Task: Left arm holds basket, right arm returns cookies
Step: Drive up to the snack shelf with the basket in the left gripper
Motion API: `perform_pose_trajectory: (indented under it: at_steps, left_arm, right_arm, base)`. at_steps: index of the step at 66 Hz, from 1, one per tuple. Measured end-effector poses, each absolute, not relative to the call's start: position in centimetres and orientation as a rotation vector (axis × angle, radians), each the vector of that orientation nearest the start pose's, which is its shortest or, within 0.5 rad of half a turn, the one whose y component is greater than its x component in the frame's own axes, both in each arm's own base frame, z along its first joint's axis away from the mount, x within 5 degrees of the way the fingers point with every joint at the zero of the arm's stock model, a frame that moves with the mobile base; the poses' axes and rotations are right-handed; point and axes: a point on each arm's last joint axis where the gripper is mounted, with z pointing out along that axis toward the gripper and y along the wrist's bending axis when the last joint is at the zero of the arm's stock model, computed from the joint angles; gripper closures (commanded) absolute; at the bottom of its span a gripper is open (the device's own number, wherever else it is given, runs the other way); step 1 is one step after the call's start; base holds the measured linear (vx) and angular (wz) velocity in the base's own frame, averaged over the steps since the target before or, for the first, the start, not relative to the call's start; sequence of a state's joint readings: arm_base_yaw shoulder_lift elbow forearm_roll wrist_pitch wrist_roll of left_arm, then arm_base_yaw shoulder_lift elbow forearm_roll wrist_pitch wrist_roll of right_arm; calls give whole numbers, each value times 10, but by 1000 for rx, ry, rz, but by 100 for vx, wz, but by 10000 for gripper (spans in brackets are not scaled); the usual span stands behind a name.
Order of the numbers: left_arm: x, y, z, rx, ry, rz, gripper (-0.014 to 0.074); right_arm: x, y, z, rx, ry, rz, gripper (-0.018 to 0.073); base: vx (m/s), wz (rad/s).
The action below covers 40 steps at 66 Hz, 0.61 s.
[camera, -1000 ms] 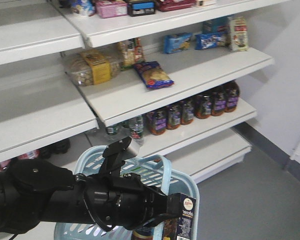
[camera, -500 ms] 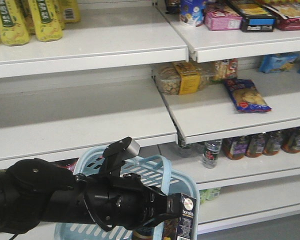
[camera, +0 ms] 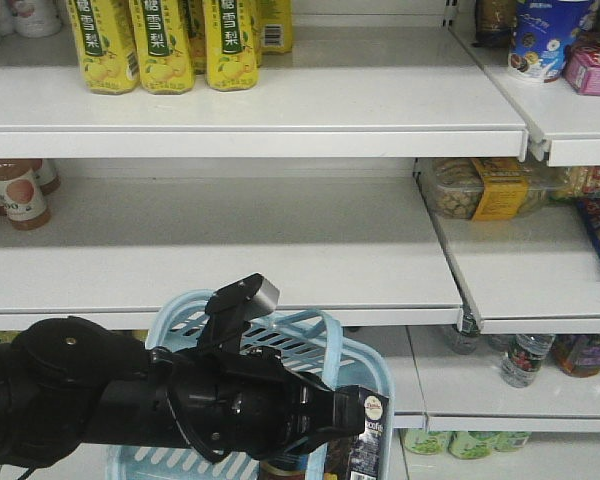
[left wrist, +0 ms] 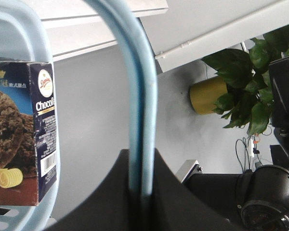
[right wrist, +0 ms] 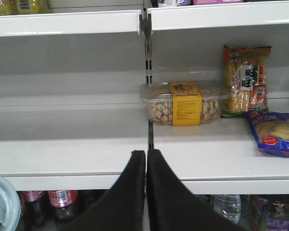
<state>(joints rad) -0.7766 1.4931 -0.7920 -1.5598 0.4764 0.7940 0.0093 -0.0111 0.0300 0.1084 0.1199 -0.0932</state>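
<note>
My left arm [camera: 120, 400] reaches across the bottom of the front view. The left gripper [left wrist: 140, 155] is shut on the light blue loop handle [left wrist: 139, 96] of the basket [camera: 290, 350], which hangs in front of the shelves. The cookies [camera: 365, 440], a dark navy "Choco" box, stand upright inside the basket at its right corner. They also show in the left wrist view [left wrist: 24, 130]. My right gripper [right wrist: 146, 154] is shut and empty, facing the edge of a white shelf [right wrist: 67, 163]. The right arm does not show in the front view.
White store shelves [camera: 230, 250] fill the view. Yellow drink bottles [camera: 160, 40] stand on the top shelf. A clear snack tub with a yellow label [right wrist: 183, 103] and a blue snack bag [right wrist: 274, 132] lie to the right. Bottles [right wrist: 55, 202] stand below. A potted plant [left wrist: 231, 91] shows in the left wrist view.
The front view has swung left along the shelves, bringing the yellow bottles into sight. The left arm, basket and cookie box keep the same place in the frame.
</note>
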Motion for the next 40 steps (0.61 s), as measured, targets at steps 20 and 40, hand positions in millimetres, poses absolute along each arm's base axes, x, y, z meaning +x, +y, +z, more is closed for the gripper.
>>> perform_pose_trajectory:
  at_steps: [20, 40]
  left_arm:
    - [185, -240, 234, 321, 2448, -1306, 603]
    - [185, -240, 234, 321, 2448, -1306, 603]
  right_arm:
    - [57, 2, 193, -6, 1622, 29, 568]
    - [57, 2, 193, -6, 1622, 29, 568]
  base:
    - [9, 12]
    - [9, 1]
